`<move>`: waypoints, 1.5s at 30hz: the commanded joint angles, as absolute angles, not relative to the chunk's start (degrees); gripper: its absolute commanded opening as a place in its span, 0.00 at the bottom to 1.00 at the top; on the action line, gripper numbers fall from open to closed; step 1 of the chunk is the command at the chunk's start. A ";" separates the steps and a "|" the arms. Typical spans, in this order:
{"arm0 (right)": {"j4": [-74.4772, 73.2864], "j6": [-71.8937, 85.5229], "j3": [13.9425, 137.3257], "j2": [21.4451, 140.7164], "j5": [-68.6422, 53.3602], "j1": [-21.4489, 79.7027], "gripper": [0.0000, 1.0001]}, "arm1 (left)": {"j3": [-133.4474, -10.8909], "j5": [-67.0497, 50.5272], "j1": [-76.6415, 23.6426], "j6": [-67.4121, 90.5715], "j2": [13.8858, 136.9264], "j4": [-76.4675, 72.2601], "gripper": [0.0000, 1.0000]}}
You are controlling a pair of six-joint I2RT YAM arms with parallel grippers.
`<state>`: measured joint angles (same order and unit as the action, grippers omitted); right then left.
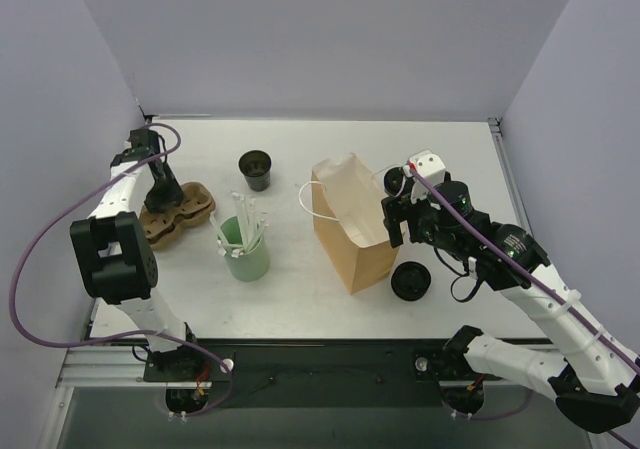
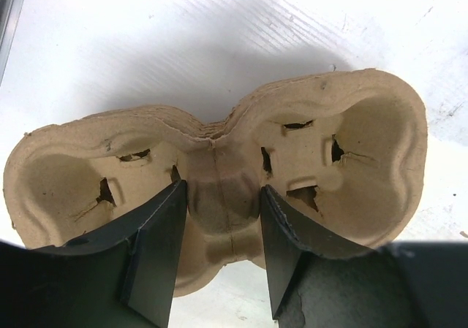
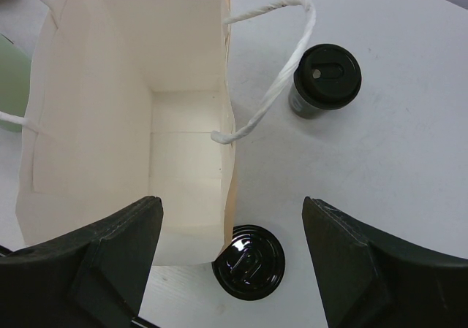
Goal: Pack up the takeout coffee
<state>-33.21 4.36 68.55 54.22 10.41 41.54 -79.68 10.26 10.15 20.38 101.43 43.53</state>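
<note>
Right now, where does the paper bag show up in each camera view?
Top external: the paper bag stands right of centre, to the right of the green cup.
Left wrist: not in it; only the cardboard cup carrier shows.
Right wrist: the bag fills the left half, its open mouth seen from above.
Shared landmark: the flat black lid lying at the bag's corner.

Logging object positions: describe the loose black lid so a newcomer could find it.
Start at the paper bag standing mid-table. The loose lid lies flat by the bag's near right corner. Unlike the lidded black cup farther back, it has no cup beneath.
</note>
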 commanded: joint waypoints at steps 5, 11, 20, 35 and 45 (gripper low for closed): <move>-32.78 3.78 68.12 53.88 12.39 41.05 0.79 | -81.65 12.39 9.75 19.78 97.22 44.73 0.52; -32.87 3.52 68.11 54.32 12.83 41.13 0.79 | -83.93 13.89 9.58 18.81 92.83 47.63 0.52; -33.39 5.35 69.87 53.18 13.98 40.87 0.78 | -95.96 3.19 5.29 12.49 84.82 54.21 0.52; -41.83 13.97 75.49 35.25 7.12 41.13 0.78 | -121.19 -8.09 -28.02 7.82 80.85 59.15 0.49; -46.14 15.99 77.61 33.49 7.56 41.13 0.78 | -129.20 -10.98 -41.30 2.12 89.91 61.96 0.48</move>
<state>-44.23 14.35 74.83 37.21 7.18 41.32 -127.04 -8.32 -39.59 5.21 86.89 60.40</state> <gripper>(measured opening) 0.777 0.486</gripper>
